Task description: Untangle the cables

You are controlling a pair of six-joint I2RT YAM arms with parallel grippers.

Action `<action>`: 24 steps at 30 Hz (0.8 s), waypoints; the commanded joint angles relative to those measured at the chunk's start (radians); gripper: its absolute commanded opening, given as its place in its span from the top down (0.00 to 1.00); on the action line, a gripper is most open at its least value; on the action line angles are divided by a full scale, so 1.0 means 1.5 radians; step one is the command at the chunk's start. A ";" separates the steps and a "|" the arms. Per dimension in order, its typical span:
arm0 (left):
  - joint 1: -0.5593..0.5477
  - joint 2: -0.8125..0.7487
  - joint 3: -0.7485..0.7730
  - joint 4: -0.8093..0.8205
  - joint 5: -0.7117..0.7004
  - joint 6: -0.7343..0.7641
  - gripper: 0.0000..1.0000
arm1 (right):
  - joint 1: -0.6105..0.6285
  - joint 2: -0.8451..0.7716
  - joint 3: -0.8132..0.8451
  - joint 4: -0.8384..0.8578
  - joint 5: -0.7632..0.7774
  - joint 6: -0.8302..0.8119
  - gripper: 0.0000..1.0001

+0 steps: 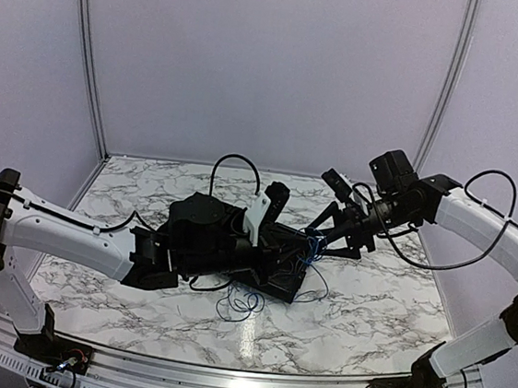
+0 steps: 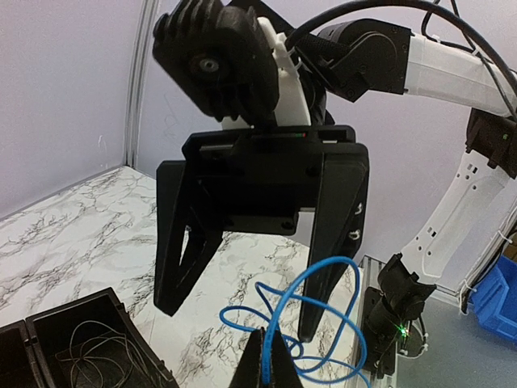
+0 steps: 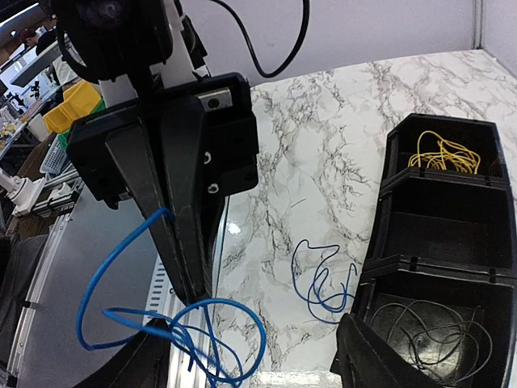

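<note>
Cables (image 1: 315, 246): blue loops hanging from fingertips.
Left gripper (image 2: 266, 357) clamped on blue strand; right gripper (image 2: 238, 323) at 3 o'clock, jaws apart.

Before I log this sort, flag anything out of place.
One blue cable lies loose on the table beside the tray, outside any compartment, while yellow cables sit in theirs.

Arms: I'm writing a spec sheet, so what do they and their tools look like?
Left arm and right arm: white links, black joints, black cables looping alongside. Left tool and right tool: black, boxy, with two tapering fingers.
</note>
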 commanded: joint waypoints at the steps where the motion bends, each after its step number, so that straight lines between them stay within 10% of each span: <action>1: 0.004 -0.010 -0.004 0.027 0.010 0.008 1.00 | 0.018 0.025 0.023 -0.019 0.014 -0.013 0.29; 14: 0.005 -0.010 -0.005 0.026 0.013 0.013 1.00 | 0.018 0.048 0.030 0.011 0.002 0.028 0.57; 24: -0.006 -0.050 -0.007 0.026 0.045 -0.003 1.00 | -0.054 0.109 0.004 0.125 0.271 0.180 0.63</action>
